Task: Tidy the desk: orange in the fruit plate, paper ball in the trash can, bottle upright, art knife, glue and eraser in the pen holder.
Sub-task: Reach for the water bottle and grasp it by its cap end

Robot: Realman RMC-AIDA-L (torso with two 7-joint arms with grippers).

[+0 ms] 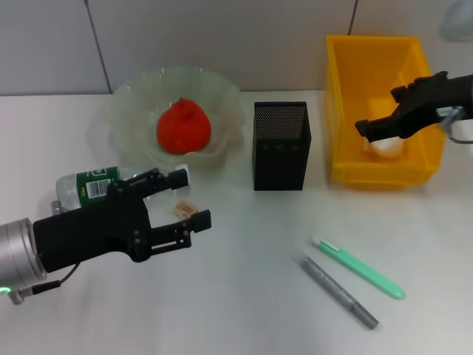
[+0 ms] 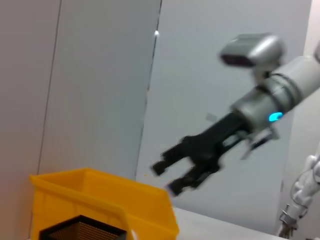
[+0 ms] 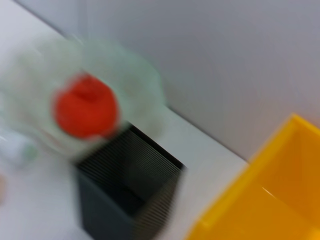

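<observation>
Your left pincer [image 1: 183, 200] hovers open just above the eraser [image 1: 185, 209], beside the lying bottle [image 1: 92, 184]; descend carelessly and a finger could nudge the bottle rolling or flick the eraser away. Behind the bottle, the orange [image 1: 183, 126] sits in the fruit plate [image 1: 222, 92]. Right of that plate stands the pen holder [image 1: 281, 146], then the trash can [image 1: 347, 89], where your right pincer [image 1: 384, 133], open and empty, hangs over the paper ball [image 1: 386, 148].

The head camera looked forward and down over the whole white counter [image 1: 244, 296] from above. The left wrist camera sat low, facing across toward the wall and the right gripper [image 2: 167, 177]. The right wrist camera looked down from close by. All three views shared the yellow trash can [image 1: 347, 111] [image 2: 100, 192] [image 3: 270, 200] and black mesh pen holder [image 1: 281, 148] [image 2: 82, 231] [image 3: 127, 190].
</observation>
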